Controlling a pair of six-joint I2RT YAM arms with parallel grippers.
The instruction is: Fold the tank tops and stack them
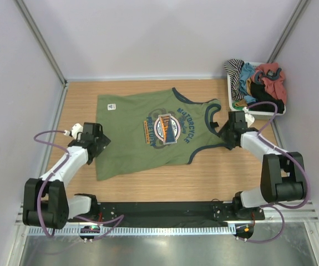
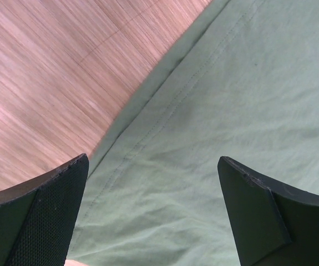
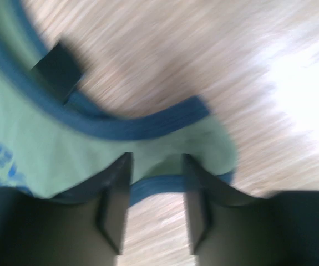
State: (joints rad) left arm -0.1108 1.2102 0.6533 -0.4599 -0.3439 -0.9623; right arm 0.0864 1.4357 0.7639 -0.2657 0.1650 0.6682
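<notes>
Found olive green tank top (image 1: 148, 136) spread flat mid-table, print side up, hem toward the left arm, straps toward the right arm. Noted white size label (image 1: 111, 106) at the far hem corner and round motorcycle print (image 1: 167, 128) on the chest.

Saw left gripper (image 2: 152, 159) over the hem edge, fingers spread wide and released, only cloth and bare wood below them. Saw right gripper (image 3: 156, 156) at a shoulder strap (image 3: 203, 136), fingers parted, strap end with its blue trim lying across the gap. Blurry view, but no pinch visible.

Spotted white tray (image 1: 229, 91) at the far right corner, just behind the right gripper, apart from the olive top. Counted a heap inside: striped garment (image 1: 236, 72), teal garment (image 1: 248, 75), red garment (image 1: 273, 77), black cloth (image 1: 270, 105) at the near edge. Couldn't tell garment types in the pile. Noted purple cable (image 1: 267, 105) from the right arm looping in front of the tray's near rim.

Logged light wood-grain table (image 1: 220, 177), pale plain walls (image 1: 148, 33) on three sides, metal posts (image 1: 40, 36) in the far corners, black mounting rail (image 1: 165, 210) along the near edge.
</notes>
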